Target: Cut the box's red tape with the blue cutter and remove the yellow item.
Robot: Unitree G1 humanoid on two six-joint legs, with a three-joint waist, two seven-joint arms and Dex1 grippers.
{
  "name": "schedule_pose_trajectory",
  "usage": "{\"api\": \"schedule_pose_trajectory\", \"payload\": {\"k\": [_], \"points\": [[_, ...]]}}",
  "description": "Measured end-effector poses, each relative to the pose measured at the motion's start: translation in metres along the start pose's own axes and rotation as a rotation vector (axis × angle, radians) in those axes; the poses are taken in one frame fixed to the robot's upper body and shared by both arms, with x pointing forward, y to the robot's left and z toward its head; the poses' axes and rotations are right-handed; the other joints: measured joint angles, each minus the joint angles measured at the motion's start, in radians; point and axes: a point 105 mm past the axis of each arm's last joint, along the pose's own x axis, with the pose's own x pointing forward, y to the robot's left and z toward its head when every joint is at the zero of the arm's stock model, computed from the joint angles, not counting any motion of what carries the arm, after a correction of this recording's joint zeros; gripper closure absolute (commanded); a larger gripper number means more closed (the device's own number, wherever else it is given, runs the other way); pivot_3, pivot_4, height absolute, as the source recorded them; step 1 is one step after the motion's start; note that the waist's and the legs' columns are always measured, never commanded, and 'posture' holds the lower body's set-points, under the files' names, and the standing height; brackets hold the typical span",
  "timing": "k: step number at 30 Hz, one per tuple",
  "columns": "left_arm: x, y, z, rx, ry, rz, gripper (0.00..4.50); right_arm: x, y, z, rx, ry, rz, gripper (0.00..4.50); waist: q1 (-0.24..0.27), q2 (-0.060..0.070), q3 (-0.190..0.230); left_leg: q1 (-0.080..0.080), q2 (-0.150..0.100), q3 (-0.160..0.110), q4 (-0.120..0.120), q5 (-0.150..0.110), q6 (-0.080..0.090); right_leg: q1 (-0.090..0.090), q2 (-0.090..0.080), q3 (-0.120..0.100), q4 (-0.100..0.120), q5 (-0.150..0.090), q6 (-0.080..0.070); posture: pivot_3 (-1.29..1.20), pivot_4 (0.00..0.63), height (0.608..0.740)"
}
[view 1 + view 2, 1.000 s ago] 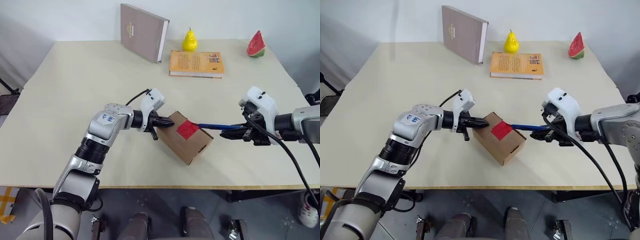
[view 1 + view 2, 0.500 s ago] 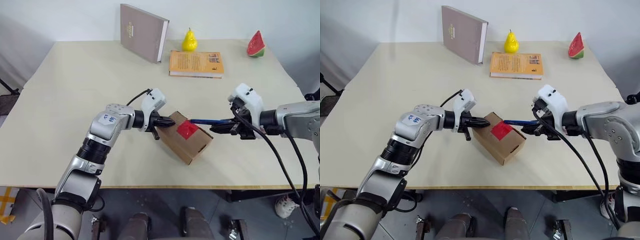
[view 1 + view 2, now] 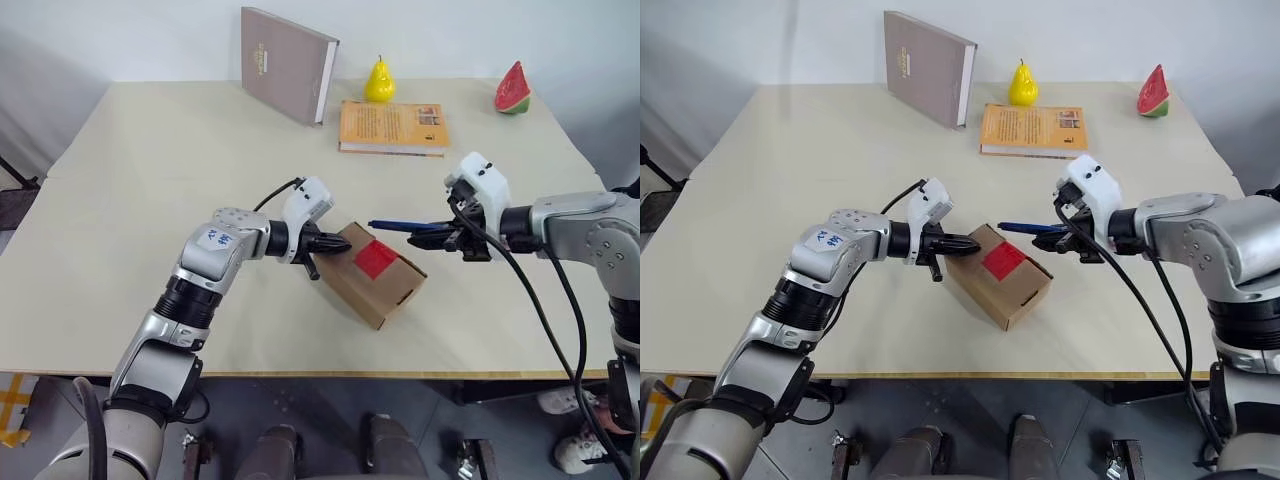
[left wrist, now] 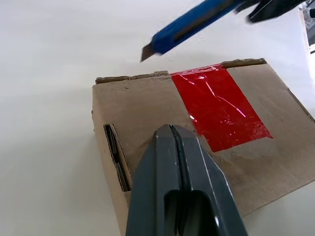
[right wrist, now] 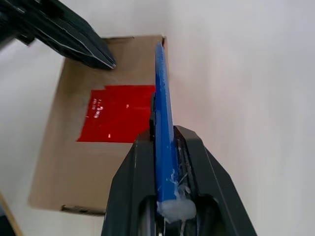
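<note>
Box [image 3: 375,275]: brown corrugated carton, set near the front middle of the tabletop [image 3: 150,200], turned at an angle, flaps shut. Red tape [image 3: 376,260]: a bright patch laid across the top face, running to one long edge, seen intact. Blue cutter [image 3: 405,226]: slim, metal blade tip exposed, held above the tabletop just beside the far edge of the box, apart from the tape, tip directed toward the robot's left. Right gripper [image 3: 440,236]: jaws clenched on the rear of the cutter handle. Left gripper [image 3: 335,245]: jaws closed with nothing between them, tips pressed against the near left corner of the carton top. At the back of the tabletop, well apart from the box: a grey-brown book [image 3: 287,63] standing upright, a yellow pear [image 3: 379,81], an orange book [image 3: 392,126] lying flat, a watermelon slice [image 3: 511,89].
</note>
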Motion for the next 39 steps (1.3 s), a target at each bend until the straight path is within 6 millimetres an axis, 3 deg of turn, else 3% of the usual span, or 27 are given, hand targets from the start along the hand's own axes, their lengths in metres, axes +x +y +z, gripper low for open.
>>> {"api": "schedule_pose_trajectory", "payload": {"k": [17,39], "points": [[0.0,-0.001,0.0,-0.001,0.004,0.003,4.5,0.007,0.0,-0.011,-0.001,0.03,0.013,4.35,0.0,0.0,0.0,0.0,0.0,0.0,0.0,0.0,0.0,0.0,0.0,0.0,0.0,0.0,0.0,0.0,0.15,0.74],[0.003,-0.005,0.003,-0.008,0.094,0.002,4.5,-0.014,0.005,-0.016,-0.038,0.143,-0.004,4.35,0.001,0.0,0.0,0.0,0.0,0.0,-0.001,0.0,0.0,0.0,0.0,0.0,-0.001,0.0,0.0,0.0,0.15,0.74]]}}
